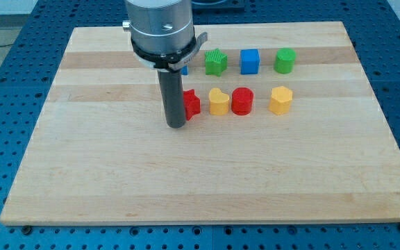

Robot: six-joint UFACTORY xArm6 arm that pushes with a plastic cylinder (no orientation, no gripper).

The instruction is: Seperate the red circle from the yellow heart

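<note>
The red circle (242, 101) stands on the wooden board (207, 173) right of centre, touching or nearly touching the yellow heart (219, 102) on its left. My tip (176, 125) rests on the board left of both, next to a red block (191, 103) of unclear shape that the rod partly hides. That red block sits between my tip and the yellow heart.
A yellow hexagon-like block (280, 100) lies right of the red circle. Above them in a row are a green block (216, 62), a blue cube (249, 61) and a green block (285, 60). A blue block (184, 68) peeks from behind the arm.
</note>
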